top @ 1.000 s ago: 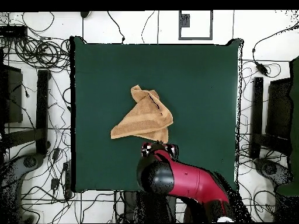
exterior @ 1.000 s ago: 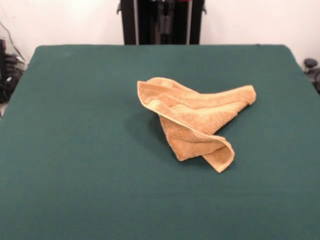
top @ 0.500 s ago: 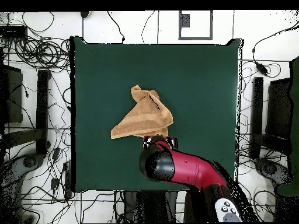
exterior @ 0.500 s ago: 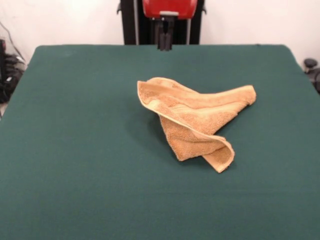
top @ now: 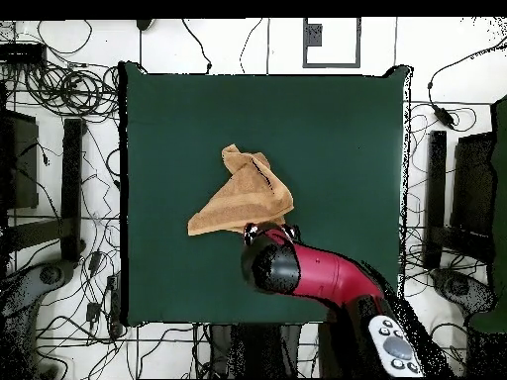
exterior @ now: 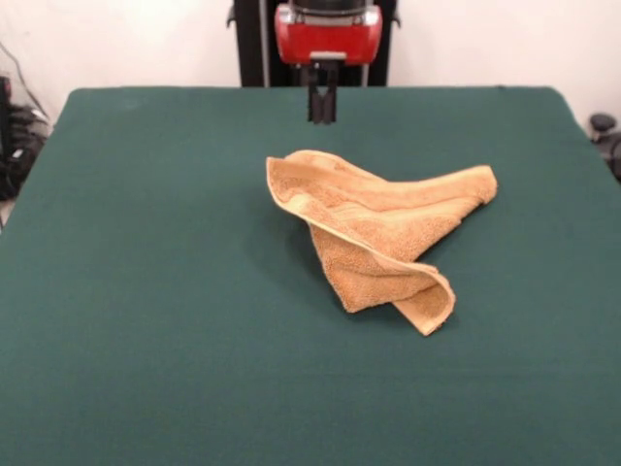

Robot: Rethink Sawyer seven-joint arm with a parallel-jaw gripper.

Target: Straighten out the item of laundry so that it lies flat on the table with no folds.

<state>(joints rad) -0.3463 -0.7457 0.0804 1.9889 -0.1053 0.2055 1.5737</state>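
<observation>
The gripper [exterior: 322,109] hangs from the red arm [top: 322,277] above the bench's [exterior: 146,291] far part in the front view, its two dark fingers [exterior: 315,105] pointing straight down and lying close together with only a thin slit between them, holding nothing. It is not touching the towel [exterior: 378,238], which lies nearer the camera, its closest fold just beyond the gripper's tips. In the overhead view the arm's black and red head covers the gripper, and that head sits right at the towel's [top: 243,198] edge nearest the robot's base. The towel rests roughly at the middle of the green bench [top: 337,148], crumpled into a rough triangle. In the front view one hemmed edge rises in a curved ridge on the left, a pointed end reaches out to the right, and another corner curls toward the camera at the lower right. Several layers lie folded over each other. Cables [top: 59,89] litter the floor round the bench.
</observation>
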